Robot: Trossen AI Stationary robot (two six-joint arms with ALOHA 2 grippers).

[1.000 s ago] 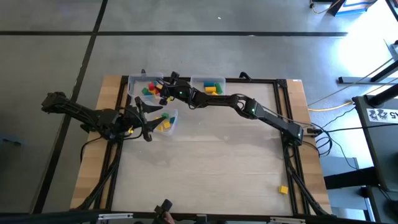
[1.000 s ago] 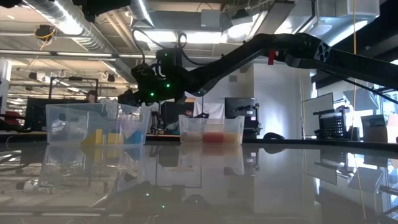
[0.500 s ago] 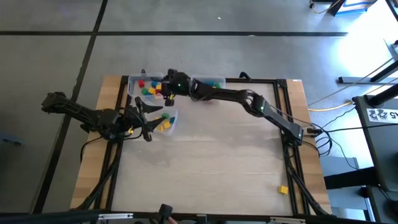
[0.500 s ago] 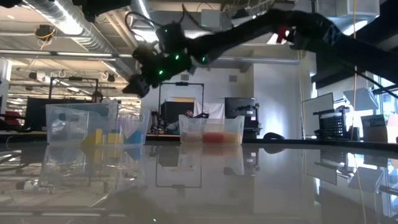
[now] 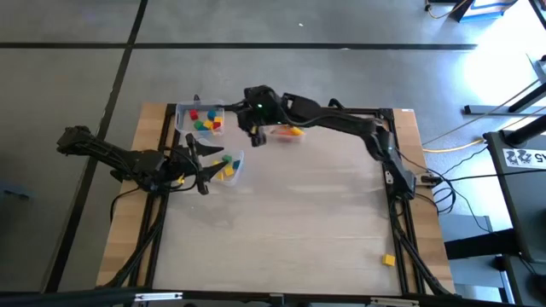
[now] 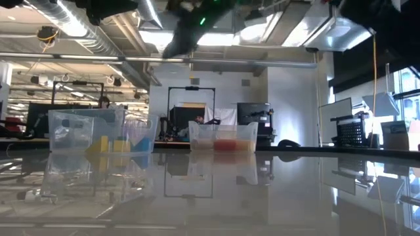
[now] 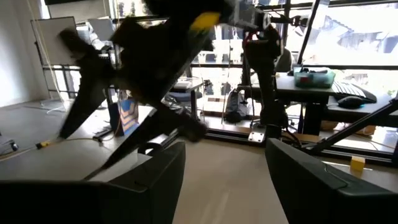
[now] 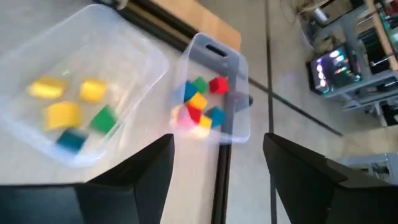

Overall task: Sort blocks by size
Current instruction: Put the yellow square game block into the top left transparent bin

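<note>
I hold the right claw (image 5: pixel 255 136) released and empty, high over the far bins; I judge it should swing to the stray yellow block (image 5: pixel 388 259) at the bench's (image 5: pixel 324 222) near right corner. The left claw (image 5: pixel 205 162) waits released beside the near-left bin (image 8: pixel 74 112) of larger blocks. The far-left bin (image 8: pixel 214 106) holds small blocks.

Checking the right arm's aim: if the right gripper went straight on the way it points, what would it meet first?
Probably the clear bin holding small mixed blocks, centred between the right gripper's open fingers; depth is unclear, so it might reach the table beside it.
</note>
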